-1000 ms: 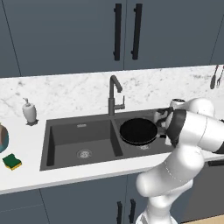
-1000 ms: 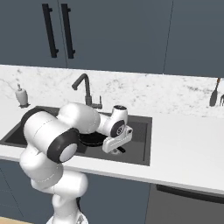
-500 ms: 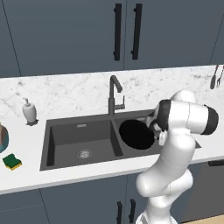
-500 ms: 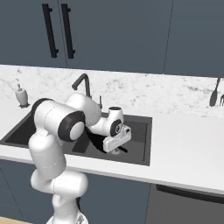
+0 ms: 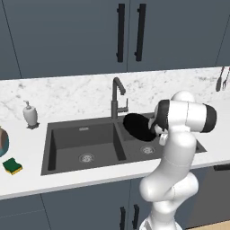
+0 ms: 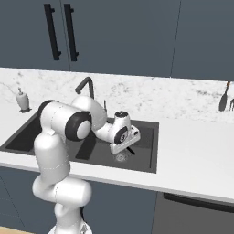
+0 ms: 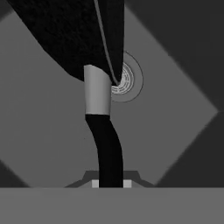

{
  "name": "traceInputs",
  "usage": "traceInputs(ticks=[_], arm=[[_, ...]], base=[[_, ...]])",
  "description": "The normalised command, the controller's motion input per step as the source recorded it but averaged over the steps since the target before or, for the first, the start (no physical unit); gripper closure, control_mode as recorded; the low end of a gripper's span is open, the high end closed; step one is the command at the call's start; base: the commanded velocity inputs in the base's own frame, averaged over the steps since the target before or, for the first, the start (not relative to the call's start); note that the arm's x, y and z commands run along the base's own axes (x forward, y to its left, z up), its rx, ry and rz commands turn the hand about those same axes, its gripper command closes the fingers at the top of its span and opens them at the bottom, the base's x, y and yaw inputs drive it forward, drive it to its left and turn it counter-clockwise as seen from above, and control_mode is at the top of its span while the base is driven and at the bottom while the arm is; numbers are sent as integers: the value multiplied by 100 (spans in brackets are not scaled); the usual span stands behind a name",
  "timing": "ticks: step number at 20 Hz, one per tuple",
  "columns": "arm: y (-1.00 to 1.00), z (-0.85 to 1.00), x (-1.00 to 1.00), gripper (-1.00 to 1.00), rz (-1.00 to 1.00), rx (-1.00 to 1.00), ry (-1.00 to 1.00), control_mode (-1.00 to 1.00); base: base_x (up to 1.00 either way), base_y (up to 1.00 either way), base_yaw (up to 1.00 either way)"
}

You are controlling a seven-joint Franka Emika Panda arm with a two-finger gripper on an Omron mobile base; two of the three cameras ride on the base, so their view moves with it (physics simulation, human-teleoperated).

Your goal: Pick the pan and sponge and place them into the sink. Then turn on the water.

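— Pan?
— Tilted, lifted over the right basin of the sink, just right of the tap. Handle clamped in the gripper, drain below.
— Gripper?
— Closed narrow on the pan handle, seen low above the right basin.
— Sponge?
— Flat on the counter, left of the sink, well apart from the pan.
— Soap bottle?
— Upright behind the sink's left corner.

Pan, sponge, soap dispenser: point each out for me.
pan (image 5: 138, 126), left base view, on its black underside, tilted over the right basin.
sponge (image 5: 12, 165), left base view, on its green top face, on the counter left of the sink.
soap dispenser (image 5: 30, 115), left base view, on the white bottle body.
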Motion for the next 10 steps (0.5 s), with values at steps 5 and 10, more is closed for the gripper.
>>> traceInputs(ticks=[5, 10], arm=[[-17, -11, 20, 100, -10, 0, -31, -100], [-7, -40, 20, 100, -5, -5, -13, -100]], base=[[0, 0, 0], [0, 0, 0]])
